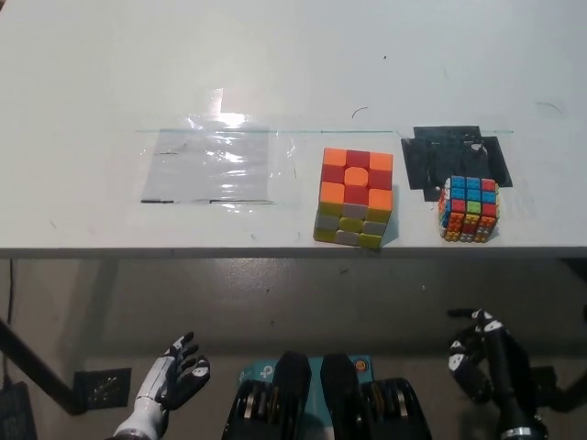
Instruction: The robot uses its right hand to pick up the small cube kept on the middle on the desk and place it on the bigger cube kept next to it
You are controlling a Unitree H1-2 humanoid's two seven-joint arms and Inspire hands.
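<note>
Orange-topped bigger cube point(355, 198), no lettering

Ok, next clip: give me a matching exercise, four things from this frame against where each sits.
Things:
1. bigger cube
2. small cube
3. left hand
4. right hand

Places:
A. below the desk edge, lower right
B. on the desk, near the front edge, on the black patch's rim
C. below the desk edge, lower left
D. on the desk, just right of the clear plastic sheet

Pairs: 1-D, 2-B, 3-C, 4-A
</note>
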